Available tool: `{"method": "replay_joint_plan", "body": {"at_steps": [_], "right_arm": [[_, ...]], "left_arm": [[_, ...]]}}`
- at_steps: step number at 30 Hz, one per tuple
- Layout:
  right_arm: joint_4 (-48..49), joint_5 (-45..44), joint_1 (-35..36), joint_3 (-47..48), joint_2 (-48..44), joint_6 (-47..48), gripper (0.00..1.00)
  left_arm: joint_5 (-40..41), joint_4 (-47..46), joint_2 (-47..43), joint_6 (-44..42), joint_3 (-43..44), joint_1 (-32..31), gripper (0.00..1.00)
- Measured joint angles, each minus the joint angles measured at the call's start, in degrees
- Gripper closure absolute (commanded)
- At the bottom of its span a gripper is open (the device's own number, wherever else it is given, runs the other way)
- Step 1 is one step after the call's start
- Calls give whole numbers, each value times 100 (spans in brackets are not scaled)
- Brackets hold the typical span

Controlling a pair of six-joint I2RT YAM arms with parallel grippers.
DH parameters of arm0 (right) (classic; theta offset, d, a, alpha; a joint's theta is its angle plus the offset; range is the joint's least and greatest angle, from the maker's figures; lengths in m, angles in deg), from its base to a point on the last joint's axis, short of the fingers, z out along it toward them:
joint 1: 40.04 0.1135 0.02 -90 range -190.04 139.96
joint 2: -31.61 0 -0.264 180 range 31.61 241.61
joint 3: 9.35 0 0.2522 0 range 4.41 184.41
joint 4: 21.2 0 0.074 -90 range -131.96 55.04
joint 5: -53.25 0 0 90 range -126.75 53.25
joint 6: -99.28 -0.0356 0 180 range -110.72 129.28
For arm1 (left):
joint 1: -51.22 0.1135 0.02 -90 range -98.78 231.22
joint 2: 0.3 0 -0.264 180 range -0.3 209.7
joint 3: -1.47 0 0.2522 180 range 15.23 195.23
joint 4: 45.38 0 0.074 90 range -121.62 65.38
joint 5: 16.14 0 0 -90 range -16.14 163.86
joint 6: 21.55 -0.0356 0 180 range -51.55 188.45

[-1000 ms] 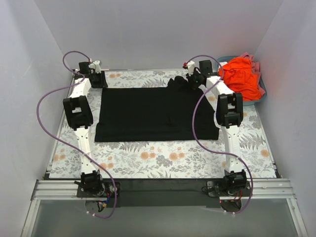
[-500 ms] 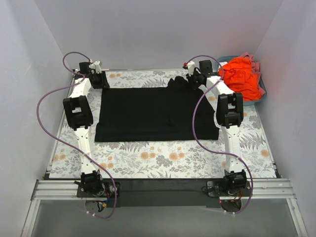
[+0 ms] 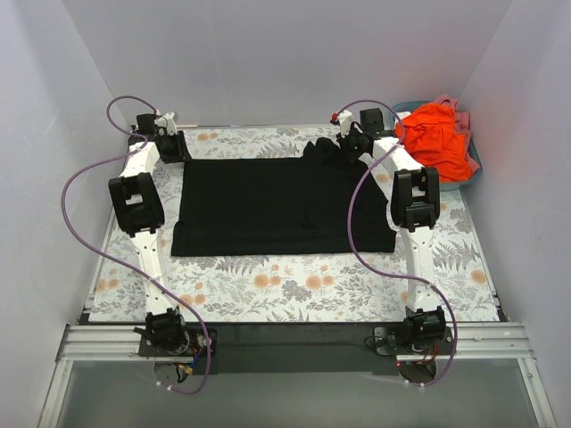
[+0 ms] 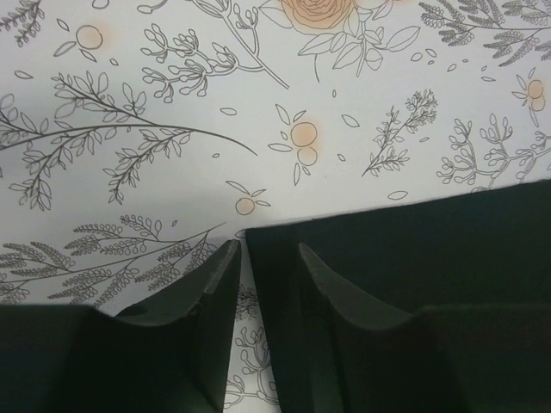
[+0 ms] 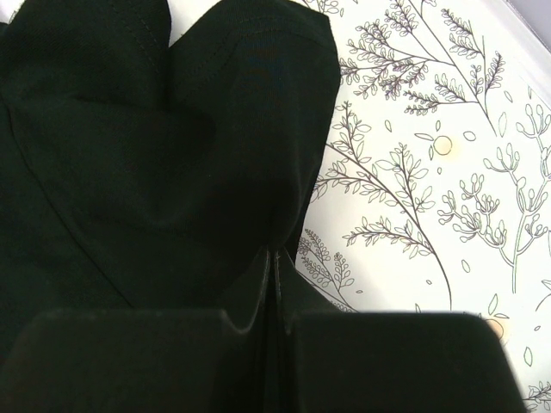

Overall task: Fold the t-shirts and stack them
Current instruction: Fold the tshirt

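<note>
A large black t-shirt (image 3: 281,205) lies spread flat on the flower-patterned table (image 3: 294,285). My left gripper (image 3: 175,148) sits low at the shirt's far left corner. In the left wrist view its fingers (image 4: 267,248) stand open, with the corner edge of the black shirt (image 4: 413,249) lying between them. My right gripper (image 3: 344,146) is at the far right corner, shut on a bunched fold of the black shirt (image 5: 155,155), the jaws (image 5: 275,255) pressed together on the cloth. An orange-red shirt (image 3: 437,138) is heaped in a basket at the far right, with some pink cloth (image 3: 459,112) beneath it.
The teal basket (image 3: 474,172) stands at the table's far right corner, against the right wall. White walls close in the table on the left, back and right. Purple cables loop from both arms over the table's sides.
My left wrist has shifted slightly to the left at the shirt's far corner, and its jaws have narrowed a little. The right arm and the shirt have not moved.
</note>
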Motion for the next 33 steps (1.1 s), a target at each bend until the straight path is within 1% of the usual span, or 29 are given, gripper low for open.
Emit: {"method": "replay_joint_plan", "body": {"at_steps": [6,8,10,13,16,20,29,33], "right_arm": [[0,-4,0,-13,-11,2,99],[-24,-7,0,-28,-31,2,99],[-68,-22,0,-31,-44,2,99],[-168,-48,0,-35,-79,-2,99],[-232,-66,-13,-129,-175,-9,99],[-295,-63,-31,-243,-367,-44,99],[-304,35,-70,-590,-984,-81,99],[-315,70,-68,-804,-1185,-76,99]], "left_arm": [[-33,46,0,-72,0,7,80],[-61,70,2,-44,4,7,88],[-105,116,22,9,48,7,100],[-155,107,24,79,55,17,100],[-190,-98,0,111,-68,20,100],[-295,-476,-262,138,-612,46,100],[-632,-1047,-920,155,-1412,219,100],[-837,-1220,-1344,103,-1853,313,100]]}}
